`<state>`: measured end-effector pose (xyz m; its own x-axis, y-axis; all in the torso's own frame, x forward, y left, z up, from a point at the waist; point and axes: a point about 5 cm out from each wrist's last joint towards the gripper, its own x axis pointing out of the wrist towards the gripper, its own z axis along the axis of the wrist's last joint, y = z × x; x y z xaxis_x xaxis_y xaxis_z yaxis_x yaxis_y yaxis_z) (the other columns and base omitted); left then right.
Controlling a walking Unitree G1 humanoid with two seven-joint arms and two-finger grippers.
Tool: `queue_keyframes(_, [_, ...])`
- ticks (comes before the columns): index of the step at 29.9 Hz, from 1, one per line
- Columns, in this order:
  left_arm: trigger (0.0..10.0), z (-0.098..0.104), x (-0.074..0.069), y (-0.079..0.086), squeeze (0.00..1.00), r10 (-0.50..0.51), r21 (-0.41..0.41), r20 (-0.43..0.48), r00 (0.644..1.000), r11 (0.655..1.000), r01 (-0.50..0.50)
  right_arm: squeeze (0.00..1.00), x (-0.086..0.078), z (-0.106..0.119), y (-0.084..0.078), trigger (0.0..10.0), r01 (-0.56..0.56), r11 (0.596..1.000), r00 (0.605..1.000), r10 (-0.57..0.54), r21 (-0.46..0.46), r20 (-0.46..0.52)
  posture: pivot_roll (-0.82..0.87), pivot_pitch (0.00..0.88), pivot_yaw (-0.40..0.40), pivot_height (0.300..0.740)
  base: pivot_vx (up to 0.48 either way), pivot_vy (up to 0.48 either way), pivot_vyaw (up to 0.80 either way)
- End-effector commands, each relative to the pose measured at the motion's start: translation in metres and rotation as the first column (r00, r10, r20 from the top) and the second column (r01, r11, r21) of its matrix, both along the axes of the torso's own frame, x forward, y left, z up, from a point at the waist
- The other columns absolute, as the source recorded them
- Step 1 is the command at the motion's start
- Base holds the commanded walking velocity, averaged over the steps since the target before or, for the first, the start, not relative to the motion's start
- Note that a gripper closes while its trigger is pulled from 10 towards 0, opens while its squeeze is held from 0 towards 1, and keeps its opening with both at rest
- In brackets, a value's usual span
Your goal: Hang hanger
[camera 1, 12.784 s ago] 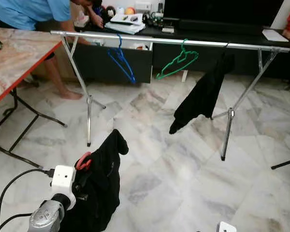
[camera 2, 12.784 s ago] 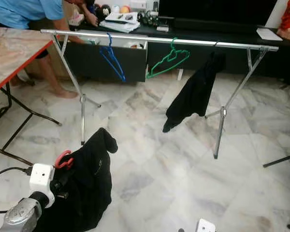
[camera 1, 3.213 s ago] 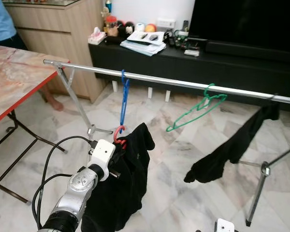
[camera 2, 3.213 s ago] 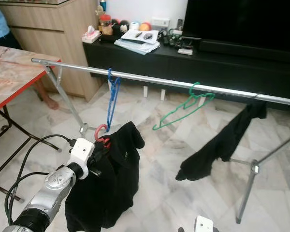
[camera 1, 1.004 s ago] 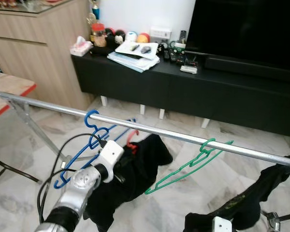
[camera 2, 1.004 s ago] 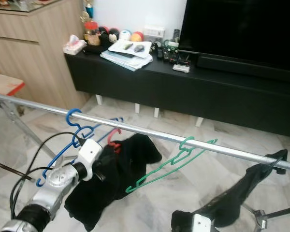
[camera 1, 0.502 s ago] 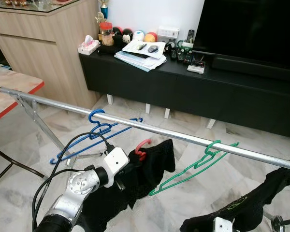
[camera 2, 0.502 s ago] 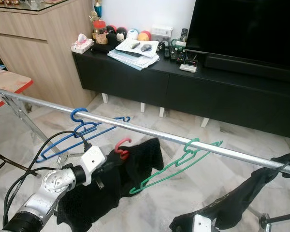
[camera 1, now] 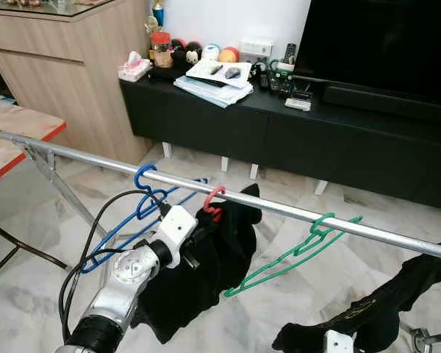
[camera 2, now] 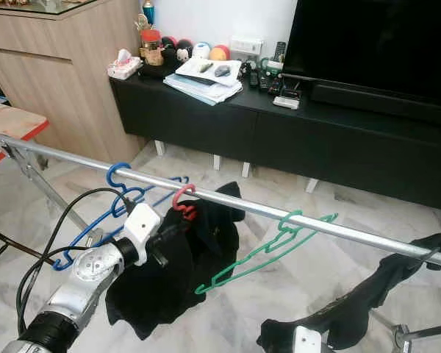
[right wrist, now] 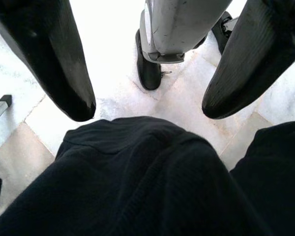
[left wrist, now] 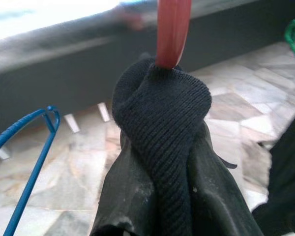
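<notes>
1. A silver rail (camera 1: pixel 279 208) of a clothes rack runs across the room, from near the robot's left toward its right, in front of a black TV cabinet (camera 1: pixel 294 132).
2. The red hanger (camera 1: pixel 213 200), carrying a black garment (camera 1: pixel 206 272), has its hook over the rail, between the blue hanger (camera 1: pixel 143 193) on the robot's left and the green hanger (camera 1: pixel 298 250) on its right.
3. The left gripper (camera 1: pixel 195 239), raised on its silver arm, is just below the rail at the neck of the red hanger; its fingers are closed on the black collar between them.
4. In the left wrist view, the red hanger's stem (left wrist: pixel 173 32) rises from the knitted collar (left wrist: pixel 162 113), with part of the blue hanger (left wrist: pixel 29 162) to one side.
5. A second black garment (camera 1: pixel 397 294) hangs from the rail at the robot's far right.
6. The right gripper (right wrist: pixel 147 105) hangs low above dark cloth and the marble floor (right wrist: pixel 113 29), its two fingers (right wrist: pixel 54 64) spread wide with nothing between them.
7. An orange-edged table (camera 1: pixel 15 151) stands at the robot's left.
</notes>
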<state>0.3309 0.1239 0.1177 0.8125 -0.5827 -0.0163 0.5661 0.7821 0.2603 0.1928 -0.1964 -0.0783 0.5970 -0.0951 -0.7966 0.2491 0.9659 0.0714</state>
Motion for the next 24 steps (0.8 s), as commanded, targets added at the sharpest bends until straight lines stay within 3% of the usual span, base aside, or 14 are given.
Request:
queue_keyframes(1, [10.0,0.005,0.005,0.002,0.0,0.039,-0.016,0.005,0.999,0.999,-0.039,0.0,-0.004,-0.002,0.0,10.0,0.001,1.0,1.0,-0.001,0.001,-0.017,-0.06,0.109,-0.005,0.74,0.0,0.0,0.0])
queue_keyframes(9, [10.0,-0.004,0.013,0.003,0.0,0.122,0.051,-0.051,0.991,0.992,-0.119,0.0,-0.004,-0.002,0.001,10.0,0.0,1.0,1.0,0.0,0.001,-0.018,-0.06,0.113,-0.002,0.74,0.0,0.0,0.0])
queue_keyframes(17, [10.0,-0.012,0.009,0.004,0.02,0.102,0.066,-0.082,0.991,0.993,-0.097,0.0,-0.004,-0.002,0.0,10.0,0.001,1.0,1.0,-0.001,0.0,-0.017,-0.06,0.117,-0.002,0.74,0.0,0.0,0.0])
queue_keyframes(18, [10.0,-0.012,0.008,0.005,0.75,0.104,0.061,-0.081,0.991,0.993,-0.099,0.0,-0.004,-0.002,0.0,10.0,0.0,1.0,1.0,0.0,-0.001,-0.017,-0.06,0.118,-0.002,0.74,0.0,0.0,0.0])
queue_keyframes(19, [10.0,-0.011,0.008,0.006,0.97,0.105,0.053,-0.079,0.991,0.994,-0.101,0.0,-0.004,-0.002,0.0,10.0,-0.001,1.0,1.0,0.001,-0.001,-0.018,-0.06,0.12,-0.002,0.74,0.0,0.0,0.0])
queue_keyframes(24, [10.0,-0.008,0.005,0.011,1.0,0.099,0.019,-0.07,0.993,0.995,-0.098,0.0,-0.004,-0.002,0.0,10.0,-0.006,1.0,1.0,0.006,-0.003,-0.019,-0.06,0.123,-0.002,0.74,0.0,0.0,0.0])
